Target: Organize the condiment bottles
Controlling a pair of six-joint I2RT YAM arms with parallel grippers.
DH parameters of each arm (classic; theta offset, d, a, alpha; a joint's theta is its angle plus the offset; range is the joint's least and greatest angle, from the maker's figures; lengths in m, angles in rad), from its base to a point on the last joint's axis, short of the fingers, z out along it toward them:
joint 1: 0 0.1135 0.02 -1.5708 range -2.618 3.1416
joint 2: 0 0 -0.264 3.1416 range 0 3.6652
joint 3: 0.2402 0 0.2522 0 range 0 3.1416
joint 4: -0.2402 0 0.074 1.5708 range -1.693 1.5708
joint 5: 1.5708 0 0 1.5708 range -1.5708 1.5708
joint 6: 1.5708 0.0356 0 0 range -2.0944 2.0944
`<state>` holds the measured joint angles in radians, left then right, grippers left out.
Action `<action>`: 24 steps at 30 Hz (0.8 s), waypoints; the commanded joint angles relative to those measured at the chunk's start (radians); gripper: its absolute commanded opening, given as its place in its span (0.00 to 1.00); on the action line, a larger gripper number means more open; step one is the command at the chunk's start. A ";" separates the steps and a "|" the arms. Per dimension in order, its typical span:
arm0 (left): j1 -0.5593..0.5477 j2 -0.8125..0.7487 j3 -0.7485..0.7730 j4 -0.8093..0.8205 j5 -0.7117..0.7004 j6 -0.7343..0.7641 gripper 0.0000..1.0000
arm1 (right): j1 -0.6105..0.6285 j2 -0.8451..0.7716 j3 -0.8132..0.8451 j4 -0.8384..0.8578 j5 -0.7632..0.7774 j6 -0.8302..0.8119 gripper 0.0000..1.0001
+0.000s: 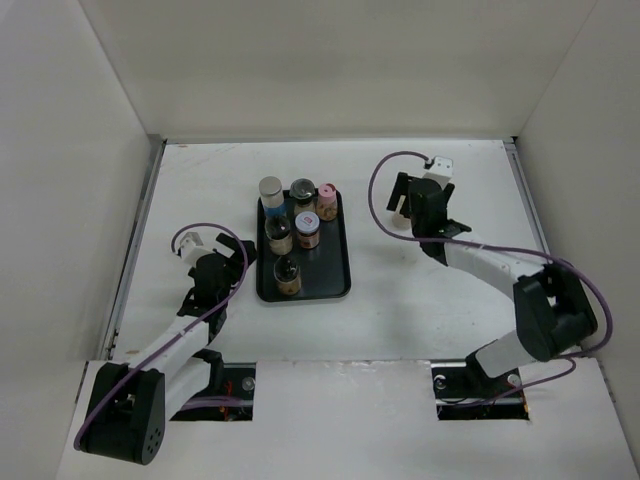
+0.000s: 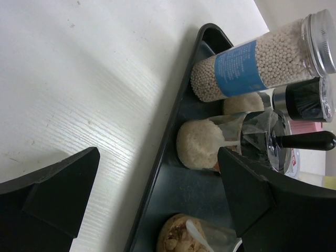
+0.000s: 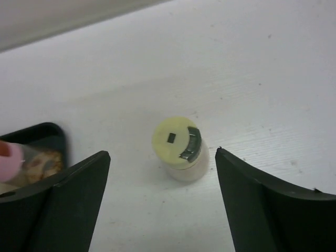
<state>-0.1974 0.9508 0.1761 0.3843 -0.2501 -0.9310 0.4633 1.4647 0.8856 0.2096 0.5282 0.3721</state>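
Observation:
Six condiment bottles stand in the black tray (image 1: 340,285): a grey-capped, blue-banded jar (image 1: 271,189), a black-capped one (image 1: 303,189), a pink-capped one (image 1: 327,197), and two more black-capped ones and a white-capped one. My left gripper (image 1: 238,262) is open and empty beside the tray's left rim. The left wrist view shows the blue-banded jar (image 2: 247,65) and the tray rim (image 2: 173,152) between my fingers (image 2: 68,184). My right gripper (image 1: 403,210) is open right of the tray. In the right wrist view a pale-yellow-capped bottle (image 3: 178,143) stands upright on the table between the open fingers (image 3: 79,184), untouched.
White walls enclose the table on the left, back and right. The tray corner (image 3: 42,131) and the pink cap (image 3: 9,155) sit just left of the right gripper. The right arm's purple cable (image 1: 380,185) loops above the table.

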 commanded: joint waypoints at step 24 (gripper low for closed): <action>-0.026 0.003 0.016 0.045 -0.028 0.011 1.00 | 0.045 -0.013 0.092 -0.045 0.032 -0.093 0.43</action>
<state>-0.2173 0.9630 0.1761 0.3859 -0.2623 -0.9272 0.4435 1.6215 0.9936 0.1360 0.5415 0.2756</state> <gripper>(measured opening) 0.997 0.551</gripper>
